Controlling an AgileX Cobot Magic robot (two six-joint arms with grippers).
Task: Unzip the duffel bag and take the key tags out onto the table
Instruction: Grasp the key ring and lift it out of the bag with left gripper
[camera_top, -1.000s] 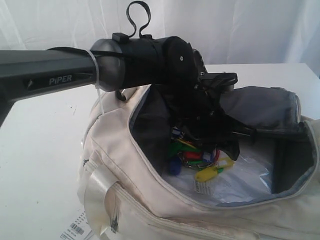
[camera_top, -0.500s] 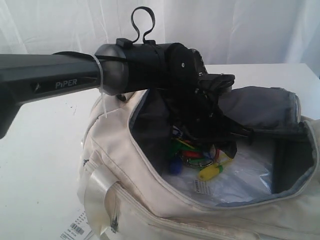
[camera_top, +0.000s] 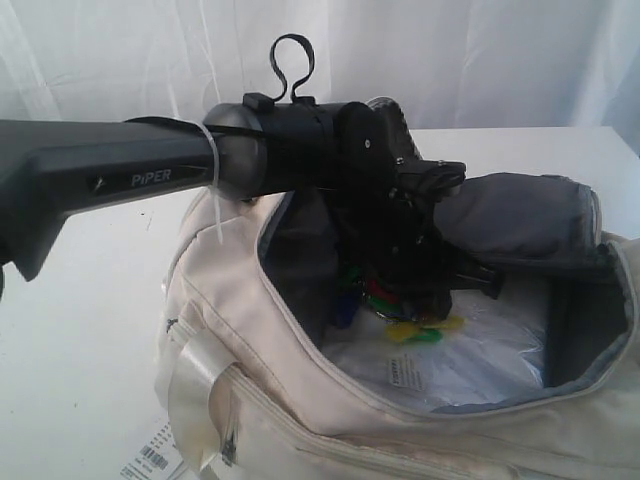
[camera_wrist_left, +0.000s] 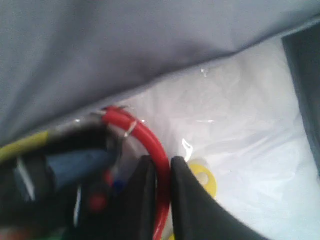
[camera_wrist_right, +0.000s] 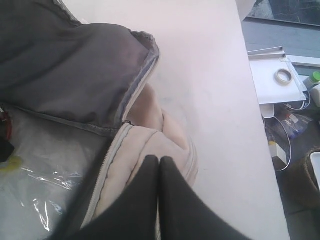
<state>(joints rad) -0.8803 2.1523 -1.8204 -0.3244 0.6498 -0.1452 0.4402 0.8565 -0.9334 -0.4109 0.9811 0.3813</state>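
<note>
The cream-white duffel bag (camera_top: 250, 330) lies unzipped on the white table (camera_top: 80, 300), its dark grey lining showing. My left gripper (camera_top: 420, 300) reaches down into the opening. In the left wrist view the left gripper (camera_wrist_left: 161, 161) is shut on the red ring (camera_wrist_left: 150, 137) of the key tags (camera_top: 400, 310). A yellow tag (camera_wrist_left: 204, 181) and a blue tag (camera_wrist_left: 75, 162) lie beside the fingers. My right gripper (camera_wrist_right: 159, 160) is shut with nothing in it, over the bag's end (camera_wrist_right: 145, 130) near the zipper; it does not show in the exterior view.
Crinkled clear plastic (camera_top: 480, 350) lines the bag's bottom. A white barcode paper tag (camera_top: 155, 460) lies on the table by the bag's near corner. Past the table's edge (camera_wrist_right: 250, 100) sits a tray with a tape roll (camera_wrist_right: 284, 76). A white curtain hangs behind.
The left arm has shifted a little downward. The gripper has come down over the key tags, so less of the bunch shows below it.
</note>
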